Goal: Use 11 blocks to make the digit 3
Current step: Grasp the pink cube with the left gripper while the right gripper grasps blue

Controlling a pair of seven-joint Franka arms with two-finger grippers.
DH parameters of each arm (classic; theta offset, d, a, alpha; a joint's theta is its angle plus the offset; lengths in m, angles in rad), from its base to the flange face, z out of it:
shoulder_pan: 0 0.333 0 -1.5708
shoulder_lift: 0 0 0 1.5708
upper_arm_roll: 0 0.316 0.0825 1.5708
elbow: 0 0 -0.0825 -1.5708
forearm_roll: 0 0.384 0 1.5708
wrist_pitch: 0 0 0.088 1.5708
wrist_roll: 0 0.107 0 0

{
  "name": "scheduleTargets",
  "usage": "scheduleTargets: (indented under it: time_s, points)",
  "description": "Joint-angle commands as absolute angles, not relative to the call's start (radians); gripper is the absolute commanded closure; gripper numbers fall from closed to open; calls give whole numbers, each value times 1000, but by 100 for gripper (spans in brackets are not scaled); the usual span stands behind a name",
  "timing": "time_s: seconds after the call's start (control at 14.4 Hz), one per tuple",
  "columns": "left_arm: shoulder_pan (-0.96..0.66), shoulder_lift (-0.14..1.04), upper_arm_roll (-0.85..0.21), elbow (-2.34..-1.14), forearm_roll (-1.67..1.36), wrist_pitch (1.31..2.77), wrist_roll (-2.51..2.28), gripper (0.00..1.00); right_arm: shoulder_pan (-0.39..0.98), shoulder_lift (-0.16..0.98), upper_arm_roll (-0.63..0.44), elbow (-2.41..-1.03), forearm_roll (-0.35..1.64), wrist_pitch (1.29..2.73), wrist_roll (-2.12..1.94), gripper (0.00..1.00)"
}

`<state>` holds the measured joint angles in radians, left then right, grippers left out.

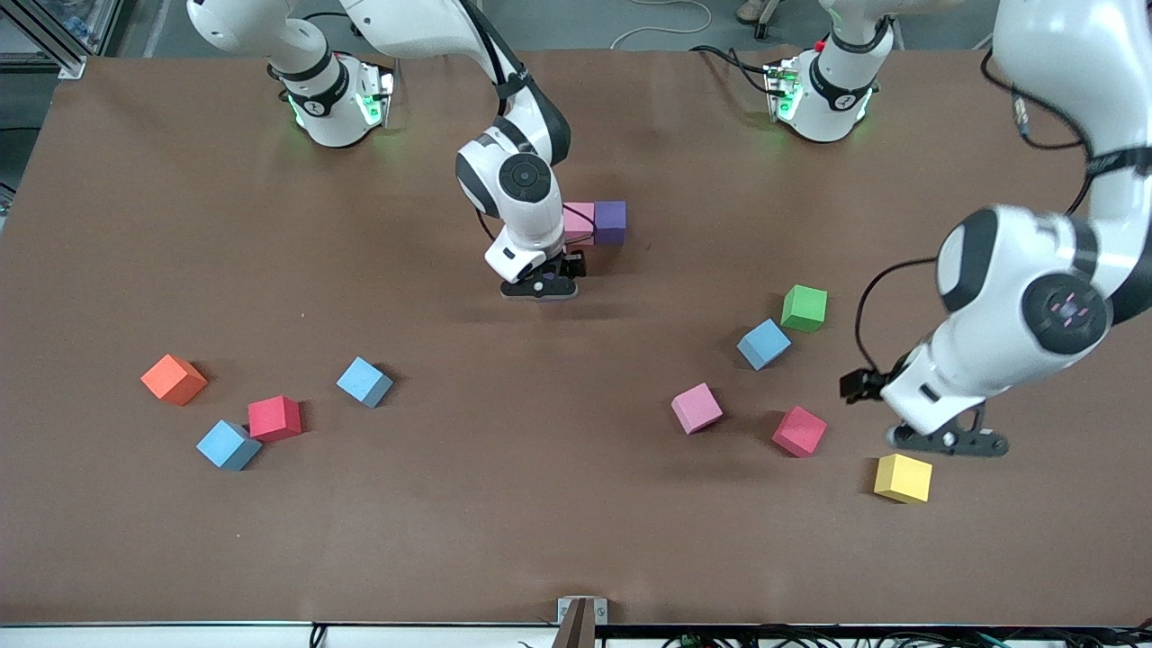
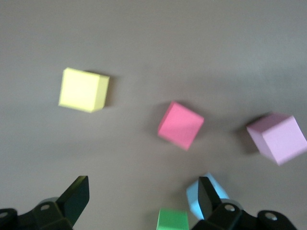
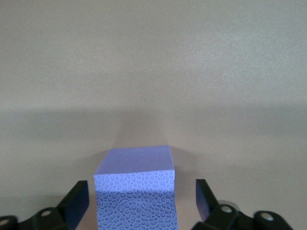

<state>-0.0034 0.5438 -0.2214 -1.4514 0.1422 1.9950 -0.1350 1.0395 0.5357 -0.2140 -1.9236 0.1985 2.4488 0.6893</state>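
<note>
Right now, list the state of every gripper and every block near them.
right gripper: open, low beside the joined pair, fingers either side of a purple cube
purple cube: between the open fingers, not clamped
left gripper: open, empty, over the table by the yellow cube
yellow cube: loose, alone
pink cube: touching the second purple cube
second purple cube: joined to the pink cube

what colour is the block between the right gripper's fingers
Purple; the block shows best in the right wrist view, between the open right gripper.

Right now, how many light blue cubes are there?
3 blue cubes: one beside the green cube, one beside a red cube toward the right arm's end, one near those; arms may hide more.
</note>
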Motion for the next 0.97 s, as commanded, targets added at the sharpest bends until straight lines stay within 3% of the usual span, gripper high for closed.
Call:
scheduleTargets:
  time_s: [0.0,0.28,0.9]
  points:
    - [-20,678,-229,-1362,156,2070,-255,0,1048,511,-227,-1924,207,2441,666,0]
    - [-132,725,-227,-1367,161,2108,-629,0,1002,451,-265,-1864,209,2307,672,0]
    - [-282,787,-224,-1376,167,2210,-1118,0,859,426,-428,-1882,207,2234,704,0]
